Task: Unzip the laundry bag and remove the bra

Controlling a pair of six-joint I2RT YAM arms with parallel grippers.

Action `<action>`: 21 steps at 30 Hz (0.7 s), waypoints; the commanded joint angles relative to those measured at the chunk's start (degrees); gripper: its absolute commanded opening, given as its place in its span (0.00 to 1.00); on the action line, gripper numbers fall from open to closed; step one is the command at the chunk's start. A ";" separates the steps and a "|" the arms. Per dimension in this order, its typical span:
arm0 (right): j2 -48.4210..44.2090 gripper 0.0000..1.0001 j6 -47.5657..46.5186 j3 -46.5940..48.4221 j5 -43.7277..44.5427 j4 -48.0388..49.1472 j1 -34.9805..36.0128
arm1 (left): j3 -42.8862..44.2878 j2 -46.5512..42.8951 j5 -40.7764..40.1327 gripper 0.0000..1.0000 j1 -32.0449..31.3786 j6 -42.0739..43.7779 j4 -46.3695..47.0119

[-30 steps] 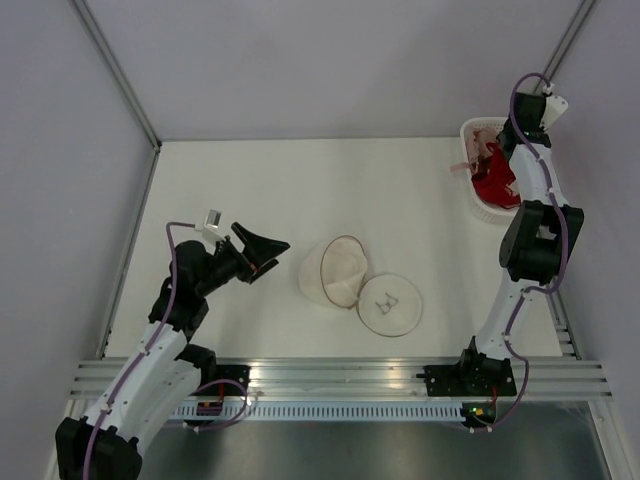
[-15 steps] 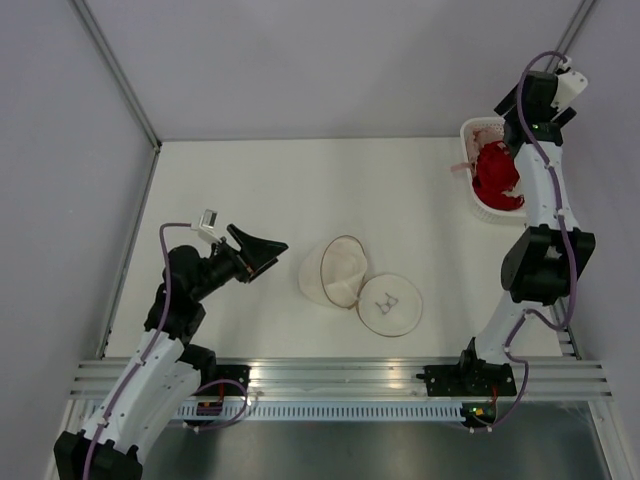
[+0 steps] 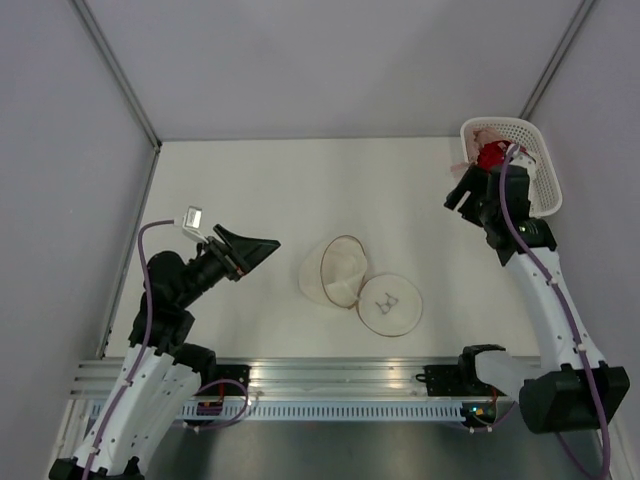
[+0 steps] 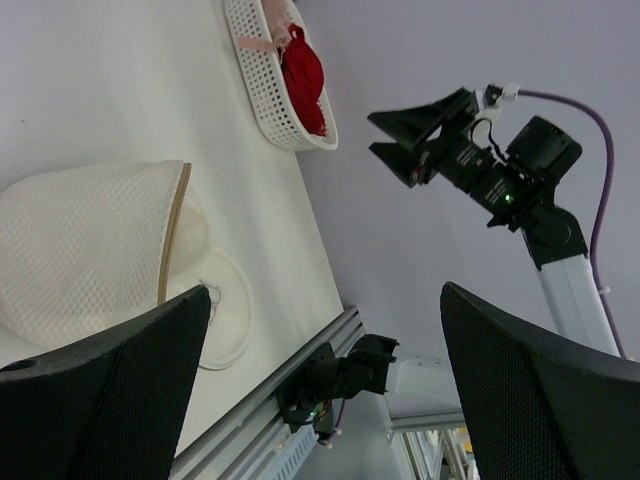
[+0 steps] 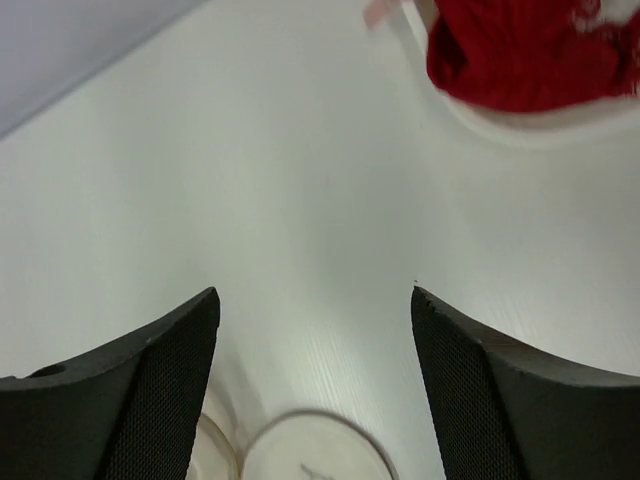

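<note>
Bag [image 3: 335, 272] is lying unzipped mid-counter near the front edge, flap [image 3: 390, 303] flat beside it. Bra [image 3: 490, 157] is sitting in basket [image 3: 537, 150] at far-right corner. Left claw [image 3: 258, 256] and right claw [image 3: 455, 190] are both hanging spread, gripping nothing.

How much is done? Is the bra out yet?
Looks finished. The laundry bag lies unzipped, its flap flat beside it, and the red bra sits in the basket. Nothing is in hand: left hand and right hand are open, empty. Nothing looks left.
</note>
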 commanded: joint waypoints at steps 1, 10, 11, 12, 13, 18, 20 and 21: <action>-10.14 0.81 2.84 -5.76 -3.63 -4.39 -0.12 | 1.26 -1.11 -0.70 1.00 0.34 2.81 -2.84; -18.59 0.80 8.46 -24.38 -27.14 -6.79 -0.04 | -2.43 -4.45 -1.84 1.00 0.34 0.88 -2.93; -18.94 0.79 8.91 -27.88 -28.06 -6.34 -0.12 | -2.70 -4.88 -1.93 1.00 0.43 0.44 -2.93; -19.12 0.79 9.00 -29.13 -28.59 -5.90 -0.12 | -2.79 -5.15 -2.02 1.00 0.34 0.35 -3.02; -19.56 0.79 8.82 -31.06 -28.42 -5.72 -0.12 | -2.96 -5.24 -1.93 1.00 0.34 0.26 -3.20; -20.88 0.70 10.49 -37.05 -33.51 -3.35 -0.04 | -2.88 -5.68 -2.63 1.00 0.34 0.52 -4.25; -20.97 0.62 10.67 -40.11 -35.53 -2.65 -0.12 | -2.79 -5.42 -2.72 1.00 0.34 1.05 -4.34; -21.06 0.61 10.67 -40.92 -35.80 -2.65 -0.12 | -2.70 -5.24 -2.90 1.00 0.34 1.14 -4.34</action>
